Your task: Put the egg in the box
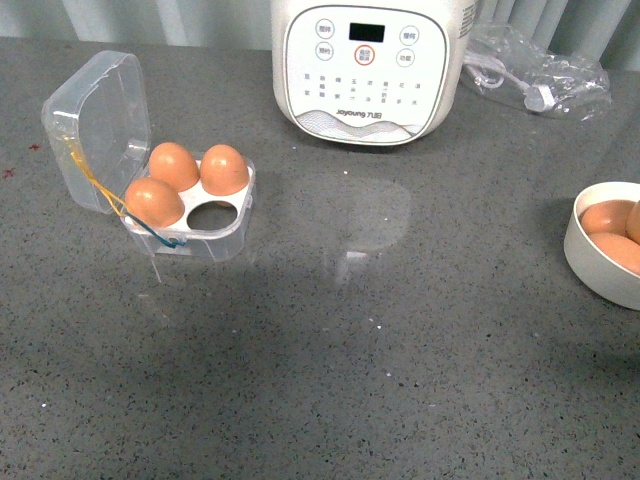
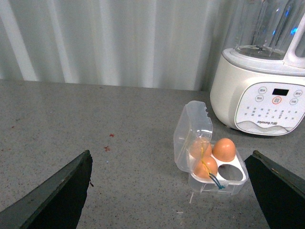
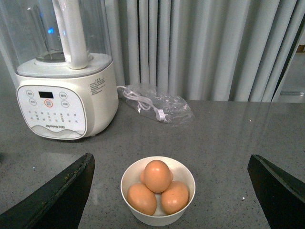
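Note:
The clear plastic box [image 1: 222, 226] stands at the left of the counter with its lid [image 1: 95, 120] open. It holds three orange-brown eggs [image 1: 173, 165] and one hole [image 1: 210, 211] is empty. It also shows in the left wrist view [image 2: 228, 179]. More eggs [image 3: 157, 175] lie piled in a white bowl [image 3: 159, 217] at the right; the bowl shows at the right edge of the front view [image 1: 590, 255]. My left gripper [image 2: 169, 191] is open, back from the box. My right gripper [image 3: 171, 188] is open, back from the bowl. Neither arm shows in the front view.
A big white cooker [image 1: 370, 65] with buttons stands at the back middle. A clear plastic bag with a white cable [image 1: 535, 75] lies to its right. Grey curtains hang behind the counter. Small red specks [image 2: 108, 141] mark the counter left of the box.

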Robot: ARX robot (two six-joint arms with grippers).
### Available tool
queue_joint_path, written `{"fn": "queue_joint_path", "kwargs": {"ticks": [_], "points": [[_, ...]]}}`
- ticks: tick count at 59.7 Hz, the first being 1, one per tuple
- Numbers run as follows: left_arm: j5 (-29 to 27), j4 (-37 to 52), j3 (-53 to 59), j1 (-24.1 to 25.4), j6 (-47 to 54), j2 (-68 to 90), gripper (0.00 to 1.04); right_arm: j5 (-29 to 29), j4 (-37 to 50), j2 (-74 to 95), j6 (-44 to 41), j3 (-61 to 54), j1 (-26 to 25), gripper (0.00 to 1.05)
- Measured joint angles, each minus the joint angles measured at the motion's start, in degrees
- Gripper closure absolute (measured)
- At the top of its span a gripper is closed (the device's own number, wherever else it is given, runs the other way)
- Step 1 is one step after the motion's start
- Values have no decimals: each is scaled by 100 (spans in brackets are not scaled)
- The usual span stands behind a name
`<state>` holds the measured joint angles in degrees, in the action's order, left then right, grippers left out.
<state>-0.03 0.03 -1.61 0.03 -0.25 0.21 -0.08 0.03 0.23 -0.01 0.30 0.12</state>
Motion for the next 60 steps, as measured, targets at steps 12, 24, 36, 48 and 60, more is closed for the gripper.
{"fn": "queue_joint_path", "kwargs": {"ticks": [12,24,36,48,60], "points": [[0,0,0,0,0,0,7,0,0,0,0,0,0,7],[0,0,0,0,0,0,7,0,0,0,0,0,0,7],[0,0,0,0,0,0,7,0,0,0,0,0,0,7],[0,0,0,0,0,0,7,0,0,0,0,0,0,7],[0,0,0,0,0,0,7,0,0,0,0,0,0,7]]}}
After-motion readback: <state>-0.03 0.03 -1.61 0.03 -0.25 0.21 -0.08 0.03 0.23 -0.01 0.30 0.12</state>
